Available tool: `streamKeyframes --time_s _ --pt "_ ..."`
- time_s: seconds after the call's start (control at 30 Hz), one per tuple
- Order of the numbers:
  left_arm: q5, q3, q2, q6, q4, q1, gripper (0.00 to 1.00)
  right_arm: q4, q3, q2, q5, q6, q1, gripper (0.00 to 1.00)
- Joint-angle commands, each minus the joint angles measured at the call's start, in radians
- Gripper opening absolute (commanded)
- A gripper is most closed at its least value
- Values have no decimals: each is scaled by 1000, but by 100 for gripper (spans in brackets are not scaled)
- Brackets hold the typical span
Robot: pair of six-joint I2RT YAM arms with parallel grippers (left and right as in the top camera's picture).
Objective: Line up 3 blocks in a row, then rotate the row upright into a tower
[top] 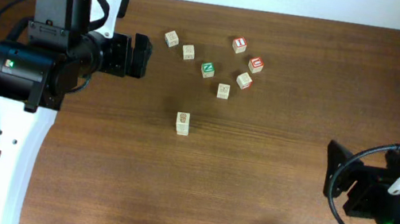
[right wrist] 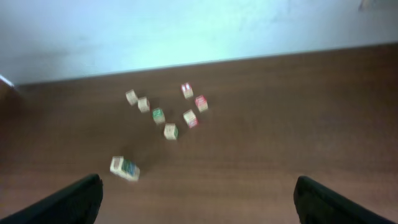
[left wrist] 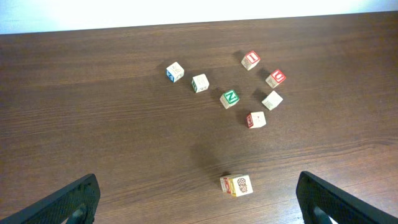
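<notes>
A loose cluster of small wooden letter cubes lies at the table's far middle. Among them are a red-faced block with a ring-like letter [top: 255,64] [left wrist: 276,77] and a pale block with a faint mark [top: 223,91] [left wrist: 256,119]. A stack of two blocks, the top one with a patterned face [top: 183,123] [left wrist: 236,185], stands alone, nearer the front. My left gripper [top: 144,57] [left wrist: 196,200] hangs open and empty left of the cluster. My right gripper [top: 332,177] [right wrist: 199,200] is open and empty at the right, well away from the blocks.
In the cluster are also a green-faced N cube [top: 207,69] [left wrist: 229,98], a red cube with a straight mark [top: 239,45] [left wrist: 250,60], and several pale cubes [top: 171,38]. The table's back edge [left wrist: 199,23] meets a white wall.
</notes>
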Motion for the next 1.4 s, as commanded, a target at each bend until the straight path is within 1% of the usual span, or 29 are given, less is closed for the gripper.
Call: streamKeyframes --time_s 0.0,0.03,0.1,0.13,0.17,0.2,0.27,0.3,0.33,0.37,0.4,0.47,0.53,0.6,1.1,1.17,1.2,1.23,1.27,1.3,1.33,1.37 --pt "-10 1 -5 16 -1 2 99 8 -33 -10 61 0 -16 98" --pt "-10 1 -5 16 -1 2 99 60 -87 -32 76 -4 -45 98" --pt "-10 1 -5 16 -1 2 99 343 -391 -175 -33 -120 -174 99" --pt "-10 1 -5 16 -1 2 99 510 -592 -294 -91 -151 -211 98" --pt "-10 1 -5 16 -1 2 99 636 -743 -385 -129 -151 -231 98" --pt "-10 1 -5 16 -1 2 99 803 -941 -496 -177 -150 -251 98" --pt "-10 1 -5 16 -1 2 99 1014 -1189 -639 -221 -150 -264 98" --pt "-10 1 -5 16 -1 2 99 1109 -1312 -708 -230 -150 -264 98" --pt "-10 1 -5 16 -1 2 99 1172 -1390 -747 -229 -150 -264 98" --pt "-10 1 -5 16 -1 2 99 1212 -1448 -776 -224 -150 -264 98" --pt "-10 1 -5 16 -1 2 99 1217 -1489 -801 -221 -150 -264 98" --pt "-10 1 -5 16 -1 2 99 1217 -1547 -833 -212 -150 -263 98" --pt "-10 1 -5 16 -1 2 99 1154 -1549 -833 -173 -153 -260 98" --pt "-10 1 -5 16 -1 2 99 1151 -1549 -833 -150 -153 -260 98" --pt "-10 0 -5 16 -13 2 99 1151 -1549 -832 -150 -153 -260 98" --pt "-43 -30 -45 17 -16 2 99 1151 -1549 -832 -150 -153 -260 98" --pt "-123 -124 -116 16 60 2 99 1151 -1549 -832 -150 -153 -260 99" --pt "-128 -243 -187 41 158 6 99 1151 -1549 -832 -150 -153 -260 98" --pt "-89 -426 -297 118 315 30 99 1151 -1549 -832 -150 -153 -260 98" --pt "-39 -551 -373 171 422 55 99 1151 -1549 -832 -150 -153 -260 98" --pt "11 -694 -468 194 539 90 99 1151 -1549 -832 -150 -153 -260 98" --pt "40 -877 -604 193 675 144 99 1151 -1549 -832 -150 -153 -260 98"
